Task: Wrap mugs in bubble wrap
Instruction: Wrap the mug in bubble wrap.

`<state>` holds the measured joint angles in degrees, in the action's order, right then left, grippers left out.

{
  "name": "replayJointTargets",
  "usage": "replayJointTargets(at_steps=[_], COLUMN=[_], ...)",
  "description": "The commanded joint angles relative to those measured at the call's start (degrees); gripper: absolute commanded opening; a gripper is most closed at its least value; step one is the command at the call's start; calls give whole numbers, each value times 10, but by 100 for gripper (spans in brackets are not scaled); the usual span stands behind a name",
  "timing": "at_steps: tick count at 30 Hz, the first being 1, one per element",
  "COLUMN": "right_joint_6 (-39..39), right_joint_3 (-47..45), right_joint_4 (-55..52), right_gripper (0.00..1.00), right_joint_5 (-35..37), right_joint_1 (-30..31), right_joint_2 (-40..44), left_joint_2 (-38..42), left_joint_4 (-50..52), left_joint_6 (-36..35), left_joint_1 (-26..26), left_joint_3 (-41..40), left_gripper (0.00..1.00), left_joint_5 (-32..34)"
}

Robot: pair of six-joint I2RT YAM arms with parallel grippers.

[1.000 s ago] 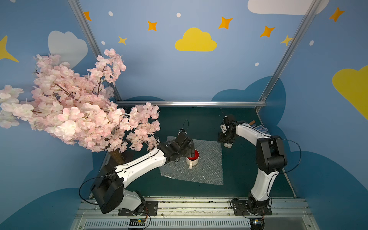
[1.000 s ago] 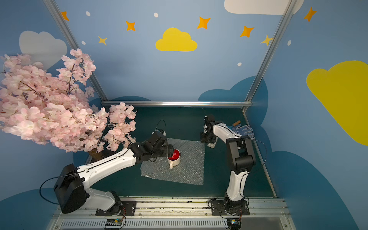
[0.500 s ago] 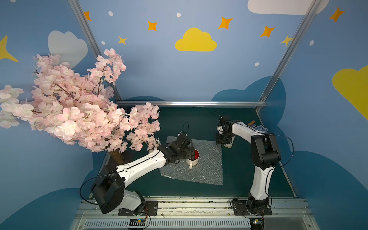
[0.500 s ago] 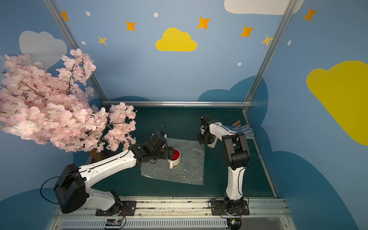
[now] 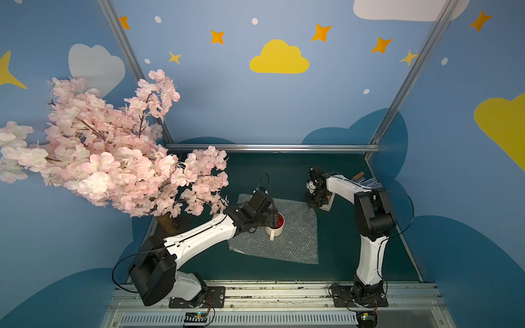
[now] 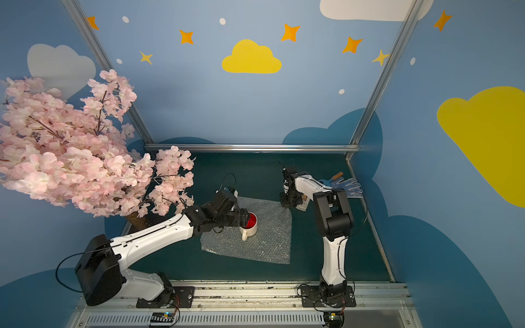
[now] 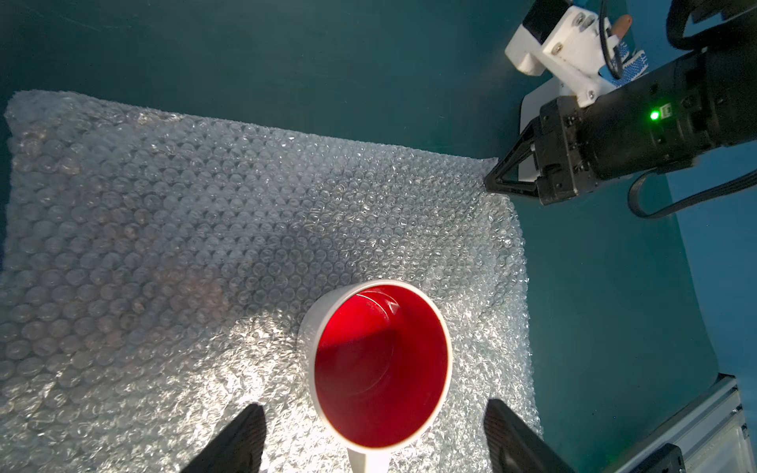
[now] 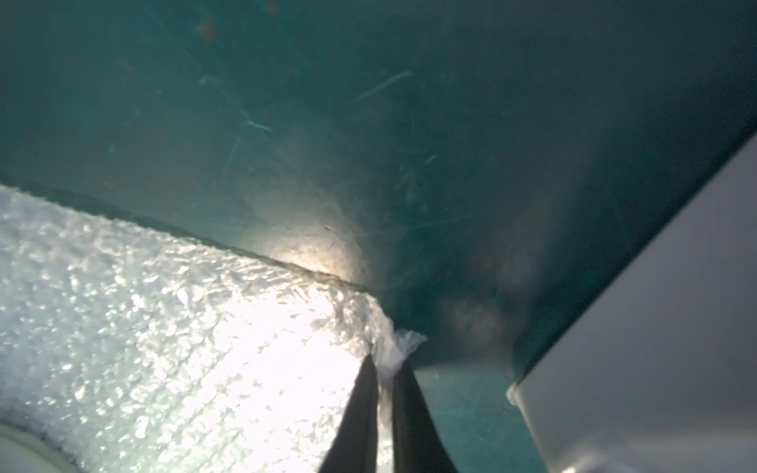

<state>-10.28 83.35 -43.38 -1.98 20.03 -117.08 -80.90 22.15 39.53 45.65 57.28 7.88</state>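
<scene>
The mug (image 5: 275, 225) (image 6: 249, 224), white outside and red inside, stands upright on the bubble wrap (image 5: 295, 241) (image 6: 270, 241), its handle toward the front. My left gripper (image 7: 373, 407) is open, held above the mug (image 7: 381, 364), apart from it. In both top views it hovers at the mug's left rim (image 5: 271, 218) (image 6: 243, 217). My right gripper (image 8: 385, 360) is shut on the far right corner of the bubble wrap (image 8: 164, 327), low over the mat (image 5: 311, 204) (image 6: 285, 204). The left wrist view shows that pinch at the sheet's corner (image 7: 489, 180).
A pink blossom tree (image 5: 108, 159) (image 6: 76, 159) overhangs the left side of the green mat. A beige tape dispenser (image 5: 326, 205) (image 6: 303, 205) sits just right of the right gripper. Blue-dotted gloves (image 5: 370, 182) (image 6: 350, 186) lie at the right edge. A metal rail (image 5: 270, 289) runs along the front.
My right gripper has closed on the bubble wrap's far right corner after shifting slightly left. The left gripper stays open above the mug, barely moved.
</scene>
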Motion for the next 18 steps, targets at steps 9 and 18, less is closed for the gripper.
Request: replayJointTargets(at_steps=[9,18], right_joint_6=[-31,-22], right_joint_3=[47,38], right_joint_4=[-34,-50], right_gripper=[0,0], right_joint_5=[99,14], right_joint_1=[-14,1], right_joint_2=[29,115], left_joint_2=[-1,-14], left_joint_4=[-47,-68], left_joint_6=[7,17], left_joint_1=[-4,-11], left_joint_3=[-9,-12], left_gripper=[99,92], left_joint_5=[-2,-27])
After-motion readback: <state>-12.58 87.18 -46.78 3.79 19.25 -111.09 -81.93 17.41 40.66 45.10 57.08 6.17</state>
